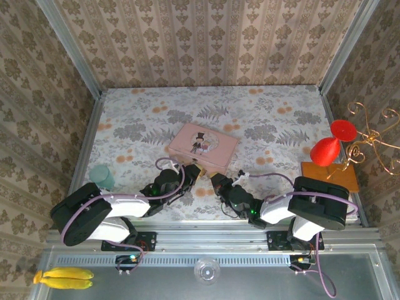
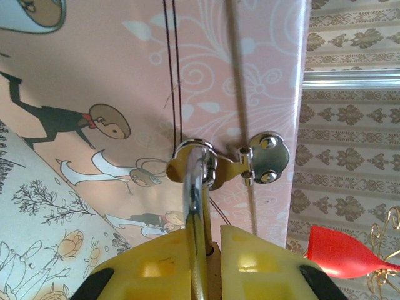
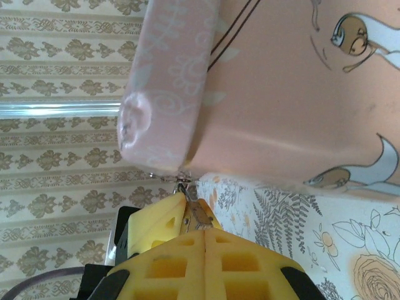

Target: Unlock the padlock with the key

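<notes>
Readying key for lock at the pink tin (image 1: 203,145). Holds the padlock (image 2: 196,206), threaded through the hasp (image 2: 265,159) on the tin's front edge, in the left gripper (image 1: 187,178), jaws nearly closed around the brass body. Pinches what looks to be the key (image 3: 195,211), a sliver of silvery metal, in the right gripper (image 1: 219,183), squeezed fully shut just off the tin's front edge, right of the hasp. Calls next, by this reckoning, for lining the key's tip with the keyhole, hidden here, then pushing in and turning while keeping the lock steady. Leaves little room between the two grippers, with the tin's wall close. Well right of the tin: a red goblet (image 1: 331,144) and gold wire stand (image 1: 372,134). Left of it: a teal cup (image 1: 102,176).
</notes>
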Available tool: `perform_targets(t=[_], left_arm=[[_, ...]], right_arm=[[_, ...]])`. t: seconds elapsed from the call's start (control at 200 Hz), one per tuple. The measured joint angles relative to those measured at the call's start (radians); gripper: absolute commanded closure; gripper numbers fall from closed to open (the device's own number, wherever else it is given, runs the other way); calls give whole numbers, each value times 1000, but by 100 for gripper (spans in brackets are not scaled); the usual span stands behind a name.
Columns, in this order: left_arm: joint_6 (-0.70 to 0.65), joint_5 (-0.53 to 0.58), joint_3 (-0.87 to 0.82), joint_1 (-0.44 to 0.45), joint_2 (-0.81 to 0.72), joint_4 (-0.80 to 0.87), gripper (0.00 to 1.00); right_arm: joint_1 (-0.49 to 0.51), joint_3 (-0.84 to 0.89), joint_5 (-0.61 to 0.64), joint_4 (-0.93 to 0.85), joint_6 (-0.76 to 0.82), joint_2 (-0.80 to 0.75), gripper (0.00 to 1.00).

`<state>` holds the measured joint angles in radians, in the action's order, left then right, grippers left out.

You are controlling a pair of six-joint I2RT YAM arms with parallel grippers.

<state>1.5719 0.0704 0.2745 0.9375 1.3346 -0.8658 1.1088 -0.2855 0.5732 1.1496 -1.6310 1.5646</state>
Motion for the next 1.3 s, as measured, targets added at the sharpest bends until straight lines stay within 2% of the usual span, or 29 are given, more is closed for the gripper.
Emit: perform_targets(t=[1.25,1.3], left_arm=[[6,15,2,26,0,7,100],[6,16,2,26,0,7,100]], right_arm=[[8,-29,-11,30,-31,64,100],[8,-30,-11,29,-30,64,91]])
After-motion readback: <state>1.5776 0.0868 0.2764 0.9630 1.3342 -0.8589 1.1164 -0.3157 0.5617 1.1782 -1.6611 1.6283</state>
